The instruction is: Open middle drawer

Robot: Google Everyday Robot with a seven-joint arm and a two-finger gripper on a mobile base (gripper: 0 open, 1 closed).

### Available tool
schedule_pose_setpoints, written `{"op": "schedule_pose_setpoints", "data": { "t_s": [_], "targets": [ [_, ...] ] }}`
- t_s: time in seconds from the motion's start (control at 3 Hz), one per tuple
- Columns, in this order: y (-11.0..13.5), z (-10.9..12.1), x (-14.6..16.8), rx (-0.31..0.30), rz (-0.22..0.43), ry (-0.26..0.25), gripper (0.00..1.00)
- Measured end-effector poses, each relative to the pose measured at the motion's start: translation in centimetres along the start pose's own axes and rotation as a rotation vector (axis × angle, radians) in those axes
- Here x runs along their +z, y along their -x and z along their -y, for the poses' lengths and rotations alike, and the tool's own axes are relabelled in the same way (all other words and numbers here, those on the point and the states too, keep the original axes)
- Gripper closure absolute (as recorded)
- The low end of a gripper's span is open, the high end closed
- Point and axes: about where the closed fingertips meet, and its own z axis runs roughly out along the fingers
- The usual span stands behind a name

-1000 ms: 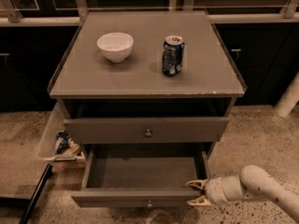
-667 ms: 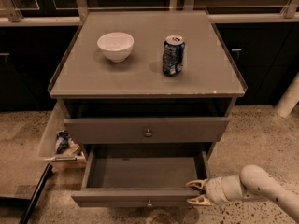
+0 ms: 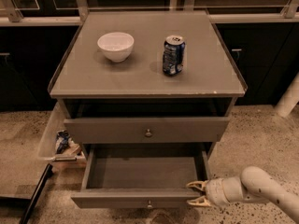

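The middle drawer (image 3: 145, 171) is pulled out below the wider drawer front (image 3: 117, 129). Its plain grey inside is empty. Its low front carries a small round knob (image 3: 149, 203). My gripper (image 3: 190, 194) is at the drawer's right front corner, reaching in from the lower right on a white arm (image 3: 261, 190). Its two pale fingers (image 3: 196, 185) are apart, one over the drawer's inner corner and one by the front face. It holds nothing.
On the grey cabinet top (image 3: 140, 78) stand a white bowl (image 3: 116, 45) and a blue drink can (image 3: 173, 55). A clear bin (image 3: 51, 139) with packets stands left of the cabinet. A dark bar (image 3: 35, 195) lies on the speckled floor at the lower left. Dark cupboards line the back.
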Motion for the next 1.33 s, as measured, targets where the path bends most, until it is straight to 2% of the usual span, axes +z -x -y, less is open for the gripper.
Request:
{"op": "schedule_pose_setpoints", "data": {
  "t_s": [0.33,1.33],
  "targets": [
    [0.17,-0.95,0.02,0.002,0.010,0.011,0.82],
    [0.35,-0.91,-0.08,0.002,0.010,0.011,0.12]
  ]
}}
